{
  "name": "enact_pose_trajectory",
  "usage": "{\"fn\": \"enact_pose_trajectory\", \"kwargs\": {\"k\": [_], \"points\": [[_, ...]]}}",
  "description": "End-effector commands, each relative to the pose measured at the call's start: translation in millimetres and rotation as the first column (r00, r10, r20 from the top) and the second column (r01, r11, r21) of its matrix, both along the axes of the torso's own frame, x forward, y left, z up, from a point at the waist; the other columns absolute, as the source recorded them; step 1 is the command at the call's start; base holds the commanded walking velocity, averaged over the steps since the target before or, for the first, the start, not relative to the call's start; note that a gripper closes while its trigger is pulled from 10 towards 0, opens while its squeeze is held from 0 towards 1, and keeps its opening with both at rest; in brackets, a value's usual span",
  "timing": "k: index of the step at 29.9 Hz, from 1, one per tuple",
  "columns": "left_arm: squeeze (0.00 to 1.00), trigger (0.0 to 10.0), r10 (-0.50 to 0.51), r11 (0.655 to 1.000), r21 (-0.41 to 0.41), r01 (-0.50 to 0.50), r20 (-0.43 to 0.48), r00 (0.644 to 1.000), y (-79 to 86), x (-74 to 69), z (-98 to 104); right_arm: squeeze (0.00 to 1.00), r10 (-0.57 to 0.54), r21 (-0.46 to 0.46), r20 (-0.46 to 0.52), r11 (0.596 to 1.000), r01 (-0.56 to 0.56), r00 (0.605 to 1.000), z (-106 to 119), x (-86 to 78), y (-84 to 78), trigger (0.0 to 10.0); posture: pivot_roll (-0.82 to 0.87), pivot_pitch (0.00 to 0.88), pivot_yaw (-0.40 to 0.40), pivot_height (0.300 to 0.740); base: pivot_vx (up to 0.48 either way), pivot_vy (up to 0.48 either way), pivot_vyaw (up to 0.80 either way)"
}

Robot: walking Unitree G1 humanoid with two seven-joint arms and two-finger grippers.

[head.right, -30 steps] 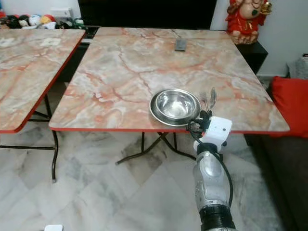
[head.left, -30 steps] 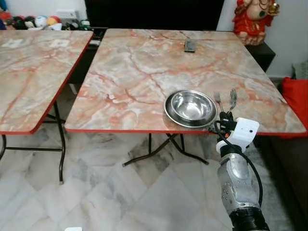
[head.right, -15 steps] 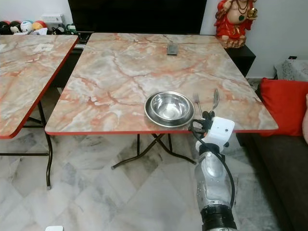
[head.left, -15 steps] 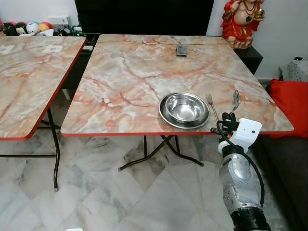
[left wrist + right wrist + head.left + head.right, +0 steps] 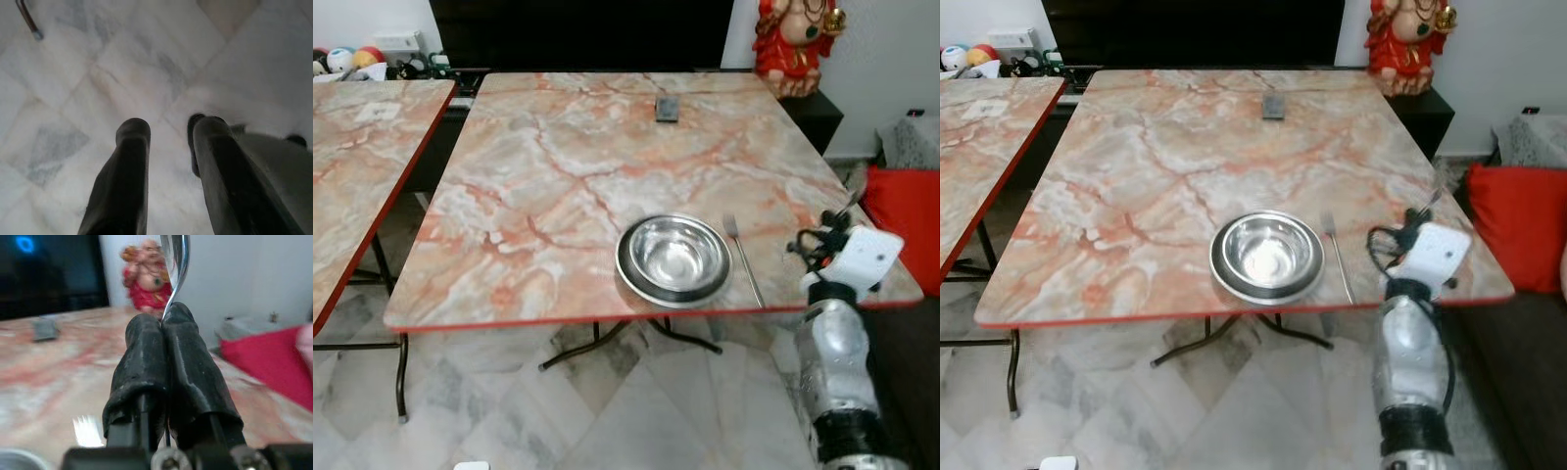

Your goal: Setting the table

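A steel bowl (image 5: pixel 674 259) sits on a plate near the front edge of the marble-topped table (image 5: pixel 558 186). Just to its right lies a fork (image 5: pixel 742 257), tines pointing away from me. My right gripper (image 5: pixel 830 233) hovers over the table's front right corner, right of the fork. It is shut on the handle of a spoon (image 5: pixel 177 254), whose bowl sticks up beyond the fingertips (image 5: pixel 146 328). The spoon (image 5: pixel 1427 203) is off the tabletop. My left gripper (image 5: pixel 166 127) hangs open over the marble floor, holding nothing.
A small dark remote (image 5: pixel 666 108) lies at the table's far side. A red figurine (image 5: pixel 790 44) stands on a dark cabinet behind the table. A second marble table (image 5: pixel 362 176) stands to the left, a red cushion (image 5: pixel 891 196) to the right.
The camera has shifted, so the table looks nearer. My right gripper, with the spoon, now sits farther right of the fork, with the spoon raised off the table.
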State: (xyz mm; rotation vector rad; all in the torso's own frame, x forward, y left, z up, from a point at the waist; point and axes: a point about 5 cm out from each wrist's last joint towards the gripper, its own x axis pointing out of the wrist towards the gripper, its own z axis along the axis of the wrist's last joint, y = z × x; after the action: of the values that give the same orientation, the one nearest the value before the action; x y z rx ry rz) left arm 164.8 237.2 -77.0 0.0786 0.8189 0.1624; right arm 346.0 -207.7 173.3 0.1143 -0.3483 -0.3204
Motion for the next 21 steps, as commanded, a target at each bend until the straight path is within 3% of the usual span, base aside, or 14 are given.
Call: {"fn": "enact_pose_trajectory", "kwargs": {"k": [1,16,21], "points": [[0.0,10.0,0.014,1.0,-0.003,-0.014,-0.036,0.999,2.1,-9.5,-4.2,0.0,0.013,-0.01,-0.002,1.0,-0.013,1.0,0.2,0.6,3.4,10.0,-0.01,0.135,-0.015,0.74,0.334,0.0,0.0],[0.0,10.0,0.01,1.0,-0.003,-0.01,-0.038,0.999,-0.6,-7.2,-4.2,0.0,0.036,-0.07,-0.042,0.997,-0.039,0.998,11.3,15.6,-5.2,10.0,-0.01,0.141,-0.017,0.74,0.016,0.0,0.0],[0.0,10.0,0.004,1.0,-0.013,-0.004,-0.037,0.999,-3.4,-7.8,-5.0,0.0,0.039,-0.072,-0.049,0.997,-0.043,0.998,7.6,13.6,-1.9,10.0,-0.01,0.14,-0.017,0.74,0.063,0.0,0.0]]}}
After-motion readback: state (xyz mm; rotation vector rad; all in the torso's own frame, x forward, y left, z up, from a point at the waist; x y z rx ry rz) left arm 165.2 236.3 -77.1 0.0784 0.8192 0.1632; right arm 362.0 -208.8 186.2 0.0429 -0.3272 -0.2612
